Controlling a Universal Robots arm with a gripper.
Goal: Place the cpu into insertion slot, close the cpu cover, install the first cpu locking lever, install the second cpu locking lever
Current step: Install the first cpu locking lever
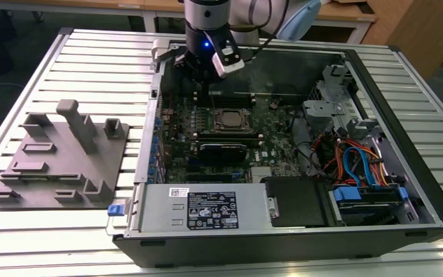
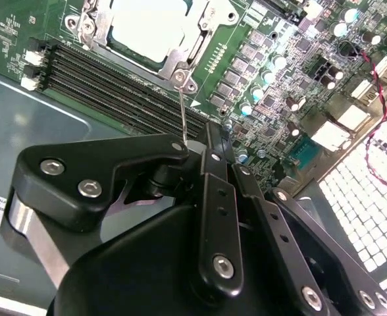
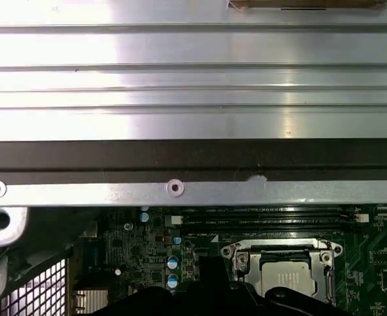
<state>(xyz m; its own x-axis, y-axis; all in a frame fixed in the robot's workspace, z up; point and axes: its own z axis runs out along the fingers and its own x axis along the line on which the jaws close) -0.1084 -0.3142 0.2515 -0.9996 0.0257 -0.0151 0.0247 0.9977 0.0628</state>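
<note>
Fingers [image 2: 214, 164] clenched on thin lever [image 2: 181, 108] by cpu cover [image 2: 180, 56]; case [image 1: 410, 121] on slatted metal table [image 1: 90, 63].

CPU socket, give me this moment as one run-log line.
cpu: under cover | cover: closed | hand: shut on lever | lever: raised, not latched
</note>
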